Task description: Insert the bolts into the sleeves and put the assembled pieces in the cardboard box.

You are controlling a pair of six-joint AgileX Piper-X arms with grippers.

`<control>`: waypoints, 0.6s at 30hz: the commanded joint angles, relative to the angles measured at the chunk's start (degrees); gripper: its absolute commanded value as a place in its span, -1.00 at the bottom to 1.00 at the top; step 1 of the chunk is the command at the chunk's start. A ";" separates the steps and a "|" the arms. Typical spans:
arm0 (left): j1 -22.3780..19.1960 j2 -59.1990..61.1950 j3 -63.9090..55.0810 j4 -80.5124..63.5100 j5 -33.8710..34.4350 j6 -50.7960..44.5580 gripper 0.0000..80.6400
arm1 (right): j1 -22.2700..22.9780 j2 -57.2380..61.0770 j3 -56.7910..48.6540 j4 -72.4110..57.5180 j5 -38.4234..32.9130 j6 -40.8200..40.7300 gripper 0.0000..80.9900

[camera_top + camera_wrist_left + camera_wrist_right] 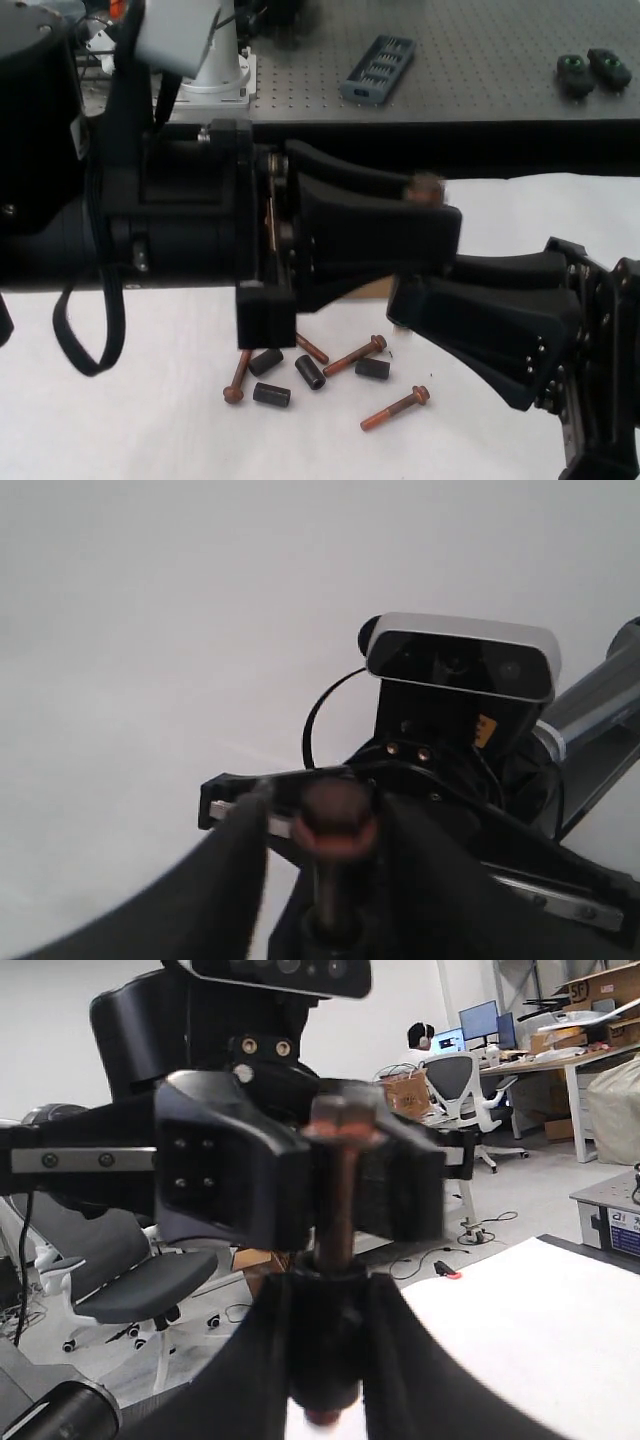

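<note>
High view: you are seeing the left end effector (440, 208) letting go of a bolt (425, 187) above the counter (140, 430), with the right end effector (425, 285) just beside it. Loose bolts (355, 356) and loose sleeves (271, 395) are lying on the counter underneath.

Left wrist view: the left fingers (225, 880) are open on either side of the bolt's head.

Right wrist view: the right end effector (325, 1300) is holding a sleeve (325, 1360), and the bolt (340, 1210) is passing through it, head outside.
</note>
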 commanded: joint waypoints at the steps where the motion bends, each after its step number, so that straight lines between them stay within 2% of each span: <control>1: -0.23 -0.15 -0.16 -0.66 -3.97 -5.56 0.17 | -0.25 0.00 -0.80 -1.36 -0.20 0.16 -0.91; 6: -0.23 -0.15 -0.16 -0.66 -5.66 -5.91 0.10 | -0.25 0.00 -0.80 -1.39 0.40 0.16 -0.91; 12: 1.15 -0.26 -0.16 -0.66 -12.12 -9.68 0.07 | -0.77 0.00 -2.64 2.43 4.79 0.16 -0.91; 18: 7.78 -2.21 -0.16 -0.66 -14.25 -18.86 0.04 | -5.95 0.19 -8.93 17.67 5.47 -1.26 -0.91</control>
